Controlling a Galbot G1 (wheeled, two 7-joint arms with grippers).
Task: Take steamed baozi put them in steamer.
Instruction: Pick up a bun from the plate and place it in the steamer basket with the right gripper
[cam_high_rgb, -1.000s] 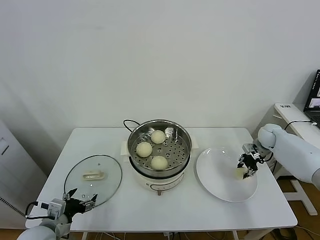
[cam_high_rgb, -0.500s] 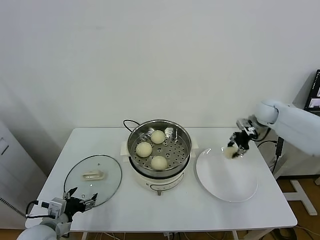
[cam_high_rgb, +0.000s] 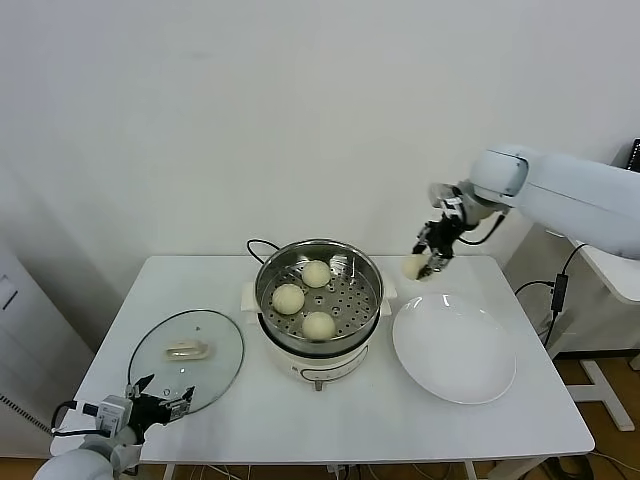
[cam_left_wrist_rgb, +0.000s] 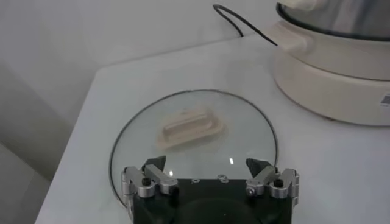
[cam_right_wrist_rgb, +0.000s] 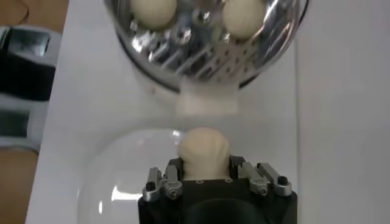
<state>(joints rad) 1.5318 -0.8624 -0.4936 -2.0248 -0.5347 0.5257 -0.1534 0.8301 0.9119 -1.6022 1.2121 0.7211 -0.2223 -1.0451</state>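
Observation:
The steel steamer on its cream cooker base holds three pale baozi. My right gripper is shut on a fourth baozi, held in the air between the steamer's right rim and the white plate. In the right wrist view the held baozi sits between the jaws, with the steamer beyond and two baozi in it. My left gripper is open and empty at the table's front left, by the glass lid.
The glass lid with its cream handle lies flat in front of the left gripper. A black cord runs behind the cooker. The white plate is bare. A second white table stands at the right.
My right gripper has lifted the baozi off the white plate and carried it up and left toward the steamer. The left arm has not moved.

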